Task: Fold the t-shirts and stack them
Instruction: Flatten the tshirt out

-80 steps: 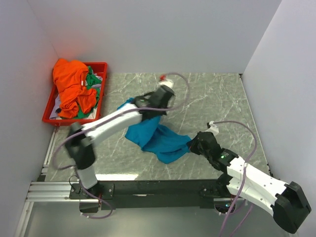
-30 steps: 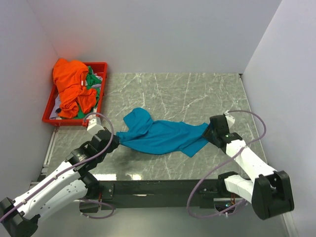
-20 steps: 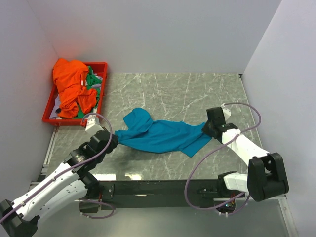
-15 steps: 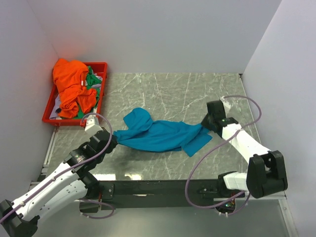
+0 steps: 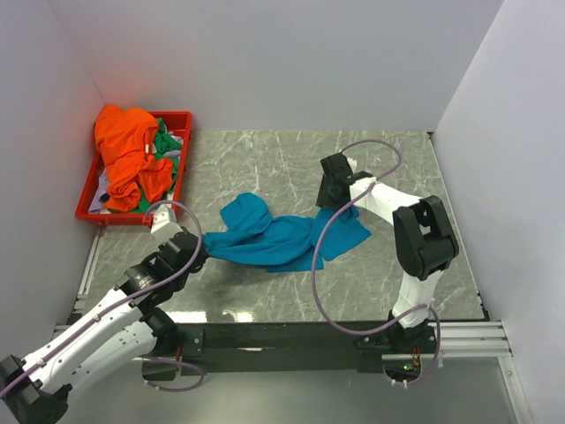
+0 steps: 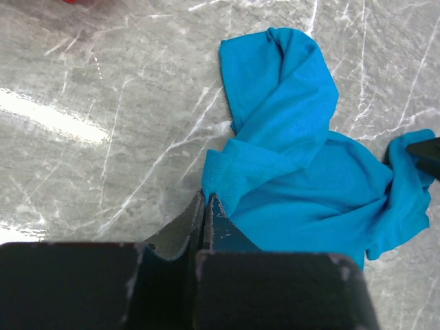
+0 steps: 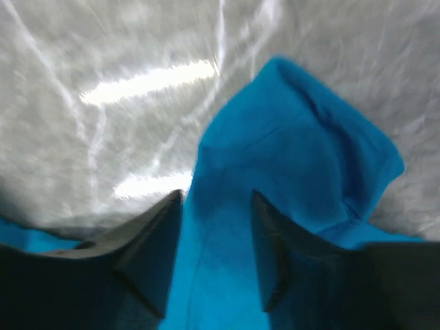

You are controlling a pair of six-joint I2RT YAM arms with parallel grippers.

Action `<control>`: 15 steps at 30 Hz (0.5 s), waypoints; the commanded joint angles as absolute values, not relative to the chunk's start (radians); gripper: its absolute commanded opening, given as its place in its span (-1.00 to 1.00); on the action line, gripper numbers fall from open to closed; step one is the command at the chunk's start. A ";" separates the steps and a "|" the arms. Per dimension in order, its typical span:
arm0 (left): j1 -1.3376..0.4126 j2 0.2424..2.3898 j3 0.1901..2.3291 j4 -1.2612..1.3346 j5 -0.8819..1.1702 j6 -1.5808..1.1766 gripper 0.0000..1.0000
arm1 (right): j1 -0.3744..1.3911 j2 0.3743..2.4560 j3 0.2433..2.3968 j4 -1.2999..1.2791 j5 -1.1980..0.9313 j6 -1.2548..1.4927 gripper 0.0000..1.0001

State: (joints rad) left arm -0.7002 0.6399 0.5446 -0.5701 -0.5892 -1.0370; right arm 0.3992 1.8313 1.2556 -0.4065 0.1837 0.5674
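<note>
By the table's (image 5: 388, 177) left edge, left gripper (image 6: 206, 206) pinches teal-blue t-shirt (image 5: 274, 240); right gripper (image 7: 216, 196), jaws spread, should clamp and tension it.

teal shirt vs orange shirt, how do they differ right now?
Place: the teal shirt lies on the table; the orange shirt sits in the red tray, spilling over its rim.
Shape: the teal shirt is drawn out in a long strip; the orange shirt is heaped in a clump.
Grip: the left tool is shut on the teal shirt's edge; nothing holds the orange shirt.
Both are crumpled and unfolded.
</note>
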 commanded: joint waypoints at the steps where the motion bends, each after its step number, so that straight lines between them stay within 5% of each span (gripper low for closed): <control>1: -0.693 0.647 0.601 -0.578 -0.623 -1.009 -0.99 | 0.388 1.761 1.247 -0.428 0.211 0.546 0.15; 9: -0.686 0.649 0.597 -0.574 -0.614 -1.003 -0.99 | 0.229 1.396 0.939 -0.335 0.193 0.614 0.20; 15: -0.681 0.646 0.584 -0.542 -0.594 -0.999 -0.98 | 0.144 1.402 0.845 -0.293 0.135 0.603 0.17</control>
State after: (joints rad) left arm -0.6884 0.6518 0.5579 -0.5724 -0.5915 -1.0233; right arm 0.1524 1.3537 0.8772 -0.3370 0.1764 0.5976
